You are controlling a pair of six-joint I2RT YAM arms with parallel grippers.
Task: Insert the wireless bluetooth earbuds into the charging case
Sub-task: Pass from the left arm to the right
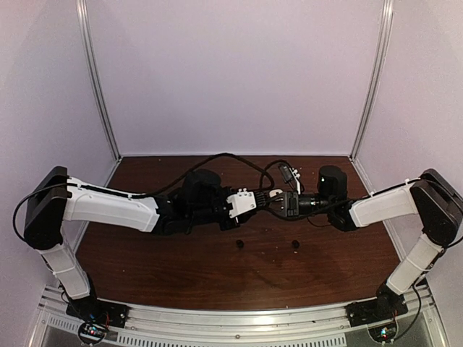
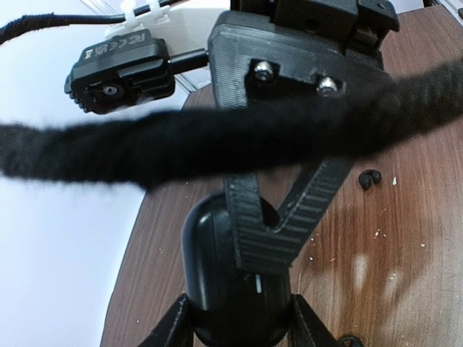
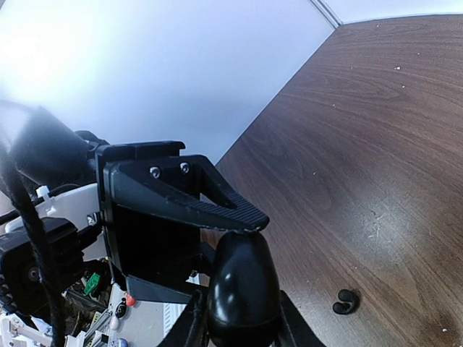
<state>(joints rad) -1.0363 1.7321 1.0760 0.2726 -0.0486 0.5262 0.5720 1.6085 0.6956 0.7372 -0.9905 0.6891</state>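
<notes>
A black rounded charging case (image 2: 210,267) hangs above the brown table between both arms. My left gripper (image 2: 242,329) is shut on its lower end, one finger on each side. My right gripper (image 3: 242,329) clamps the same charging case (image 3: 242,282) from the opposite side, and its ribbed fingers (image 2: 275,231) cross the case in the left wrist view. In the top view the two grippers (image 1: 269,196) (image 1: 282,202) meet mid-table and hide the case. Two black earbuds (image 1: 239,244) (image 1: 295,245) lie on the table below them; one earbud (image 3: 346,301) shows in the right wrist view, another (image 2: 370,178) in the left.
A thick black cable (image 2: 217,152) runs across the left wrist view in front of the right arm's wrist camera (image 2: 119,72). White walls with metal posts (image 1: 98,79) close the table on three sides. Small crumbs dot the wood (image 2: 376,233).
</notes>
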